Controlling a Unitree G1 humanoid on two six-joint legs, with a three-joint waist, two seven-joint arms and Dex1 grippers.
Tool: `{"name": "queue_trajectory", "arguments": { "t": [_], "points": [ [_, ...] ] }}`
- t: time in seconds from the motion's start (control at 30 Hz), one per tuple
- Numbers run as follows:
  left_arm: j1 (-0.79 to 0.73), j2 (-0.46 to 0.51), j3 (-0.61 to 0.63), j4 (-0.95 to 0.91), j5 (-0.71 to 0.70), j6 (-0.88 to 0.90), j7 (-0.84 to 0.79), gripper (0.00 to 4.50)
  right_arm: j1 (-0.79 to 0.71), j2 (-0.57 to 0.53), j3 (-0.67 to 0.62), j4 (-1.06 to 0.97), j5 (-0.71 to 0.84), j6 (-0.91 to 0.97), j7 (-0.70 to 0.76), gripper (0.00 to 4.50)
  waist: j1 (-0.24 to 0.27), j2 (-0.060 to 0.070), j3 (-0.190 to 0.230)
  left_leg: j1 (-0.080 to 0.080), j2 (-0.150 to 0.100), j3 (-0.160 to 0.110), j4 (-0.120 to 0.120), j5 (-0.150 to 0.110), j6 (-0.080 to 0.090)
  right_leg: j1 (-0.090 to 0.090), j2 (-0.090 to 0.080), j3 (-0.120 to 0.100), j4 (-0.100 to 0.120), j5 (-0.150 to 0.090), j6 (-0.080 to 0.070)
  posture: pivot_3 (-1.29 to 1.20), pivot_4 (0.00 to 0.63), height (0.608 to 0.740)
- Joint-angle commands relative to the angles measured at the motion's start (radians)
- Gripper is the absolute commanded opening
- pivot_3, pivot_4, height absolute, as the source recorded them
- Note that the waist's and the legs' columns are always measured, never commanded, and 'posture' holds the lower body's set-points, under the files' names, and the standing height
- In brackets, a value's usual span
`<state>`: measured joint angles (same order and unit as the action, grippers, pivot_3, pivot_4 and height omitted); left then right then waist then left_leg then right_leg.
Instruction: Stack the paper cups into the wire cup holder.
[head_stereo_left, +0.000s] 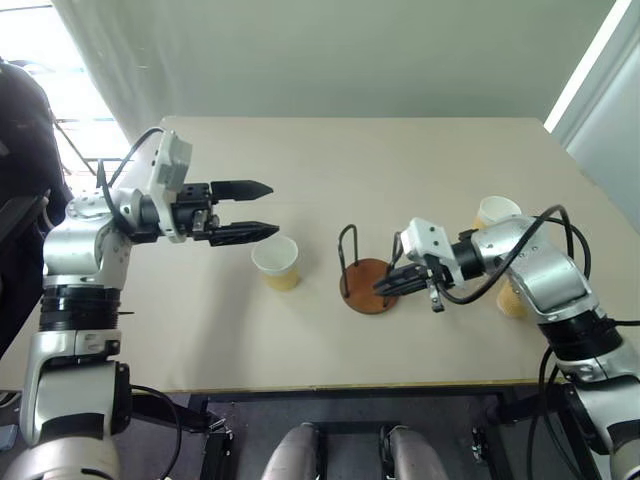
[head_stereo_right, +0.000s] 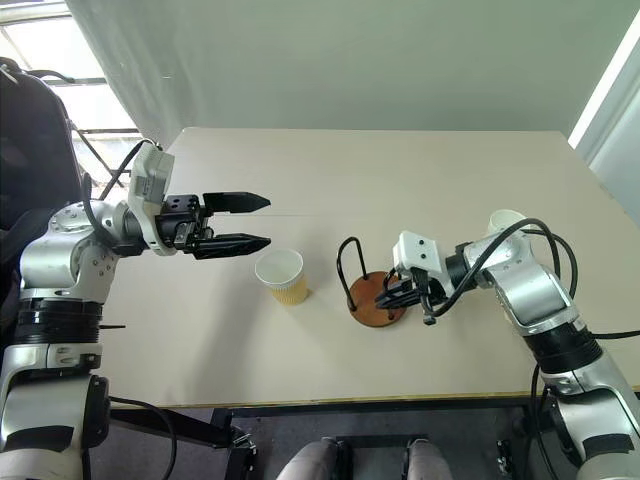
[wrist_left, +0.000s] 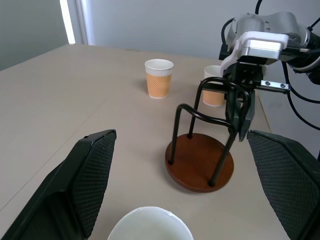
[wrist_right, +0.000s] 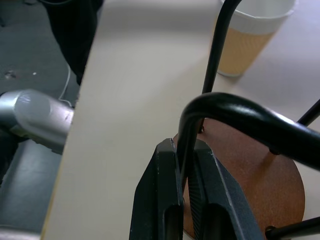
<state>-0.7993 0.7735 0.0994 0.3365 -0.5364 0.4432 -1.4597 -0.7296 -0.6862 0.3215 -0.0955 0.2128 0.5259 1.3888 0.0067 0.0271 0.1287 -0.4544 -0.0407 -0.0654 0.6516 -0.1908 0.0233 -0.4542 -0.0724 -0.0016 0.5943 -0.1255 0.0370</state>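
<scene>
Wire cup holder (head_stereo_left: 366, 278) stands mid-table, empty; no cup stacked yet. Right gripper (wrist_right: 184, 187) pinches one of its black wire loops, seemingly to steady or shift it. Left gripper (head_stereo_left: 255, 211) hangs level above the table, fingers spread wide, holding nothing. Nearest paper cup (head_stereo_left: 277, 263) stands upright just left of the holder; two more cups (wrist_left: 159, 78) wait beyond the right arm. Judgement: all three cups remain to be placed.

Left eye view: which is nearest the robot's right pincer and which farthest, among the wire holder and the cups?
1. Wire cup holder: gripped by the right pincer.
2. Cup beside the right arm.
3. Cup near the left pincer.
</scene>
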Motion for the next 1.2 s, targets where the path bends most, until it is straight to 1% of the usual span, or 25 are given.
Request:
{"name": "queue_trajectory", "arguments": {
  "t": [0.03,0.2,0.37,0.63,1.2],
  "points": [
    [-0.03,0.007,0.007,-0.022,0.0,-0.001,0.005,4.5,-0.015,0.005,0.015,-0.034,0.018,-0.009,0.021,0.02,0.0,0.0,0.0,0.0,0.0,0.0,0.0,0.0,0.0,0.0,0.0,0.0,0.0,0.0,0.0,0.0,0.15,0.74],
    [-0.031,0.004,0.006,-0.044,-0.006,0.016,0.019,4.5,-0.032,0.018,0.048,0.012,-0.005,-0.049,0.035,0.02,0.0,0.0,0.0,0.0,0.0,0.0,0.0,0.0,0.0,0.0,0.0,0.0,0.0,0.0,0.0,0.0,0.15,0.74],
    [-0.031,0.009,0.01,-0.057,-0.01,0.03,0.025,4.5,-0.069,0.025,0.072,0.1,-0.046,-0.131,0.055,0.02,0.0,0.0,0.0,0.0,0.0,0.0,0.0,0.0,0.0,0.0,0.0,0.0,0.0,0.0,0.0,0.0,0.15,0.74],
    [-0.029,0.017,0.014,-0.057,-0.009,0.034,0.019,4.5,-0.12,0.047,0.085,0.228,-0.088,-0.226,0.093,0.02,-0.001,0.0,0.0,0.0,0.0,0.0,0.0,0.0,0.0,0.0,0.0,0.0,0.001,0.0,-0.001,0.0,0.15,0.74],
    [-0.033,0.02,0.014,-0.02,0.003,0.011,0.0,4.5,-0.149,0.047,0.093,0.358,-0.163,-0.36,0.165,0.02,-0.001,0.0,0.0,0.001,0.0,0.0,0.0,0.001,-0.001,0.0,0.0,0.0,0.002,0.0,-0.002,0.0,0.15,0.74]
  ]
}}
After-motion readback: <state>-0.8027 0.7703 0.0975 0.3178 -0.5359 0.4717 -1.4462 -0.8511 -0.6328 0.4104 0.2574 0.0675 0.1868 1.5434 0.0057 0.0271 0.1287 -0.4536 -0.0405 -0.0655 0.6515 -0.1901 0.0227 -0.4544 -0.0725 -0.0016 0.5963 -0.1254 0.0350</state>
